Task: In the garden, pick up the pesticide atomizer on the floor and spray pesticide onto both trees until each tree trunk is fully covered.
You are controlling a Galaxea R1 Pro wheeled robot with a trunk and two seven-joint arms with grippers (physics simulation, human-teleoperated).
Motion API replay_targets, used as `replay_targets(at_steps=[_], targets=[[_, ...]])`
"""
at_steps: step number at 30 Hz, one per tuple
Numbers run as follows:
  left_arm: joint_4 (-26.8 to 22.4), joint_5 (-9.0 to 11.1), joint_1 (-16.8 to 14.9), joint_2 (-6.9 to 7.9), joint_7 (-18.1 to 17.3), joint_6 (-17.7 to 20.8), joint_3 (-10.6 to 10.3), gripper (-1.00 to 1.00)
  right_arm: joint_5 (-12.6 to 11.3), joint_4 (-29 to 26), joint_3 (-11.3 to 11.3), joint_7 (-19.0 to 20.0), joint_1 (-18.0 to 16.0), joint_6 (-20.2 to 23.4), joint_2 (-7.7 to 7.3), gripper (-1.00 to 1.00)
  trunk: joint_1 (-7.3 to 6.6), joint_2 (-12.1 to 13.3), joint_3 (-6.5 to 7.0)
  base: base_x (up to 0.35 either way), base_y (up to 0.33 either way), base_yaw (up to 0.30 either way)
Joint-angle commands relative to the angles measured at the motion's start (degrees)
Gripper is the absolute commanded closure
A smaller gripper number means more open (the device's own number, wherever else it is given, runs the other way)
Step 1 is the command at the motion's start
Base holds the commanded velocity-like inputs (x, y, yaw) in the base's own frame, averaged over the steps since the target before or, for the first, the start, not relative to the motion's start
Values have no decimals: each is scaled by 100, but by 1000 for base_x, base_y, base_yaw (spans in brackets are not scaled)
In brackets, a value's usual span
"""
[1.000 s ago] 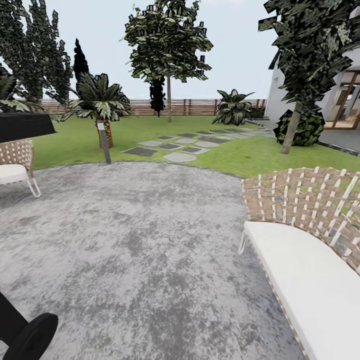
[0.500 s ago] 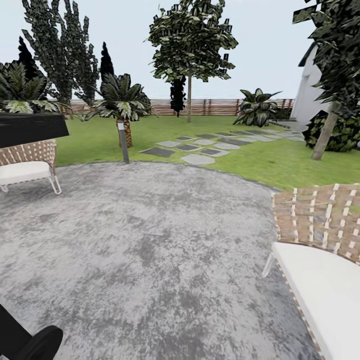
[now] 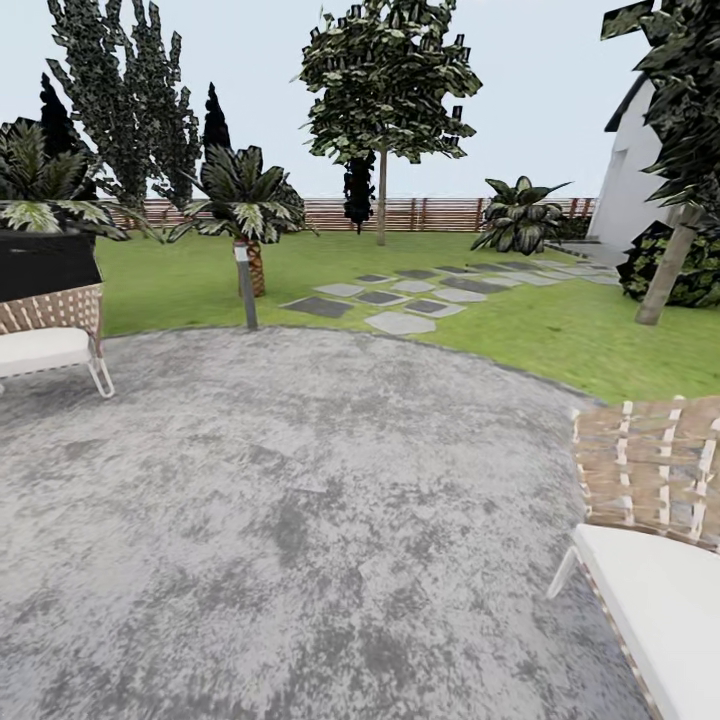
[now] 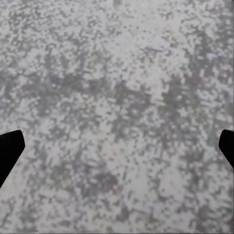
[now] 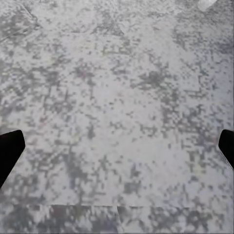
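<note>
Facing mottled grey paving [image 3: 300, 520], curved edge meeting the lawn [image 3: 520, 330].
Left gripper [image 4: 117, 146] and right gripper [image 5: 117, 146] both spread wide; smooth-trunked trees [image 3: 381, 200] beyond the stepping stones [image 3: 400, 300]; woven chairs [image 3: 650, 500] flank open paving.

You face a mottled grey paved patio [image 3: 300, 500]. A woven chair with a white cushion [image 3: 655, 560] sits at your near right; a second woven chair [image 3: 50, 335] stands at your left. Ahead, a short lamp post [image 3: 245, 288] stands beside a scaly-trunked palm [image 3: 245, 215]. A white house wall [image 3: 630, 185] stands far right.
</note>
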Motion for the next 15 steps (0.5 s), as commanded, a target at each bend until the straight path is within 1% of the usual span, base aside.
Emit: replay_targets(at_steps=[1, 15], targets=[[5, 28, -3, 1, 1, -18, -2, -100, -35, 4, 5, 1, -3, -20, -1, -100, 2, -2, -5, 340, 0, 0], [5, 26, -3, 2, 2, -18, 2, -100, -37, 4, 5, -16, -3, -20, -1, -100, 2, -2, -5, 340, 0, 0]])
